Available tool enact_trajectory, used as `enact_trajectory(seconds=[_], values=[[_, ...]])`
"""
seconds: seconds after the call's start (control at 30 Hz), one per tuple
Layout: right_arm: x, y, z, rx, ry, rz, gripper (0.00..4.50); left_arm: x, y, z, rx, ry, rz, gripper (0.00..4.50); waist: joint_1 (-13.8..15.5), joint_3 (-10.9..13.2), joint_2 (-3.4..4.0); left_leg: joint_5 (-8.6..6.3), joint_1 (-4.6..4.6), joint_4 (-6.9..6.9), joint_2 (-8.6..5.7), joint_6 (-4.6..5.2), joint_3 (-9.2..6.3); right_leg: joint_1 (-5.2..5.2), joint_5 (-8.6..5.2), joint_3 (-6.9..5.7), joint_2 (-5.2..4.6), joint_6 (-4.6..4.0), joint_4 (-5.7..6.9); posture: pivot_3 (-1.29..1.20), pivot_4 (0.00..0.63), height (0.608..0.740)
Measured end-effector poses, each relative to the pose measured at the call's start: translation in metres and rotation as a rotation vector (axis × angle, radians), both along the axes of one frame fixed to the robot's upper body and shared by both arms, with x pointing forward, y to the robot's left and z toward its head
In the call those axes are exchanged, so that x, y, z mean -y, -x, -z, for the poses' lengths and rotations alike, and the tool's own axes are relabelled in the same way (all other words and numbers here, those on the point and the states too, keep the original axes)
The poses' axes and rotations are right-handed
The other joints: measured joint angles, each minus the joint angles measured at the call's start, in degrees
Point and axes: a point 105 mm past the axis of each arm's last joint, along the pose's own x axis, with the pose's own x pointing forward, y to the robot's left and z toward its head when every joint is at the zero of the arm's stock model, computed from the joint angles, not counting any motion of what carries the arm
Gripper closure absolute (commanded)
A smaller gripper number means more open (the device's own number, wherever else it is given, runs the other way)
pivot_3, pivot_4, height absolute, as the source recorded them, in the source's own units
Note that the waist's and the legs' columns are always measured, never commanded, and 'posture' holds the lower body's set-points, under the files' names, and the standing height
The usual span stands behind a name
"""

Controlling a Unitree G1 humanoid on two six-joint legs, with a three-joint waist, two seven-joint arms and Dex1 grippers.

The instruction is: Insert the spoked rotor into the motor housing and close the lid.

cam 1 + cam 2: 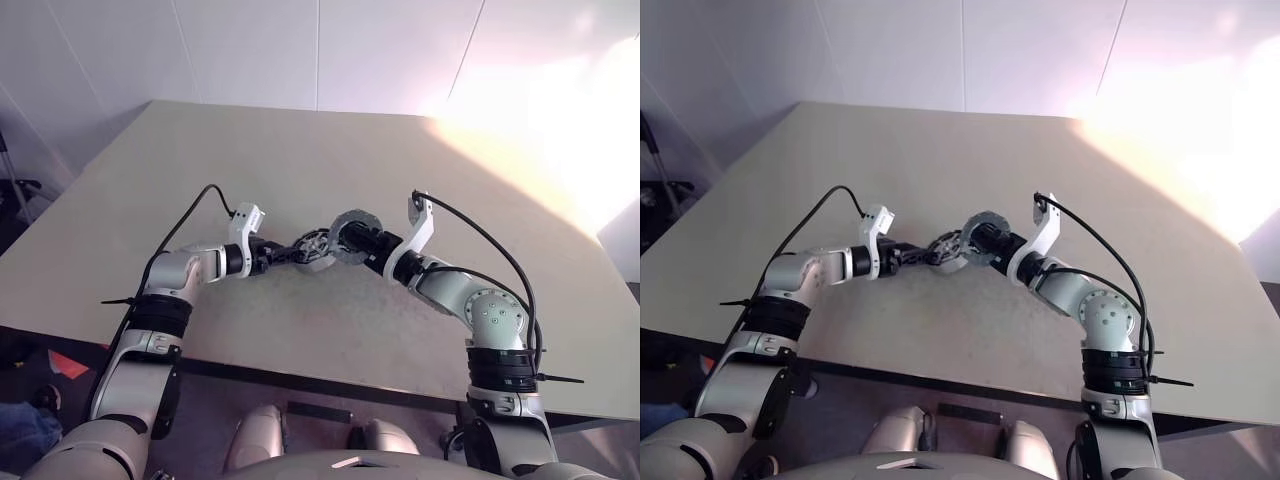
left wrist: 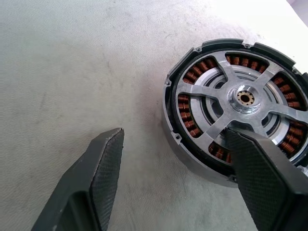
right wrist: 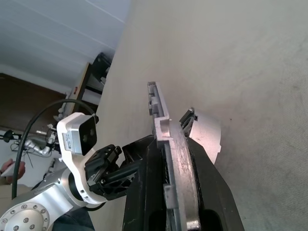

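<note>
The motor housing (image 2: 190,156) stands on the table with its copper windings showing, and the spoked rotor (image 2: 244,98) lies inside it, grey spokes around a hub. My left gripper (image 2: 175,137) is open astride the housing's near wall, one finger (image 2: 262,178) over the rim and the other (image 2: 103,173) on the table outside. In the head views the housing (image 1: 316,247) lies between both hands. My right gripper (image 3: 173,144) is shut on the lid (image 3: 161,113), a flat grey disc held on edge just right of the housing and above the table (image 1: 352,230).
The beige table (image 1: 300,150) stretches far back to a white wall, with its front edge (image 1: 330,385) close to me. Black cables arch over both forearms. My left wrist camera (image 3: 77,132) shows beyond the lid. Bright glare covers the far right of the table.
</note>
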Motion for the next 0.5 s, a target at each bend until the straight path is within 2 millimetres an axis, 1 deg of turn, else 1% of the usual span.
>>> enact_trajectory(seconds=[0.07,0.27,0.5], values=[[0.001,-0.003,0.001,-0.001,0.023,0.010,2.89,0.000,0.000,0.001,-0.002,0.000,-0.001,0.95,-0.1,0.0,0.00,0.01,0.03,0.00,0.00,-0.01,0.00,0.00,0.00,0.00,0.00,-0.01,0.02,0.00,0.000,0.740],[0.003,-0.007,0.010,-0.018,0.082,0.042,0.85,-0.003,0.001,0.002,-0.005,-0.003,-0.007,0.95,0.0,0.0,0.00,0.01,0.02,0.00,0.00,-0.01,0.00,0.02,0.00,0.00,0.00,-0.01,0.00,0.00,0.000,0.740],[0.005,-0.008,0.014,-0.020,0.133,0.049,0.85,-0.003,0.001,0.001,0.001,-0.005,-0.006,0.95,0.0,0.0,0.00,0.01,0.03,0.00,0.00,-0.02,0.00,0.02,0.00,0.00,0.00,-0.01,0.02,0.00,0.000,0.740]])
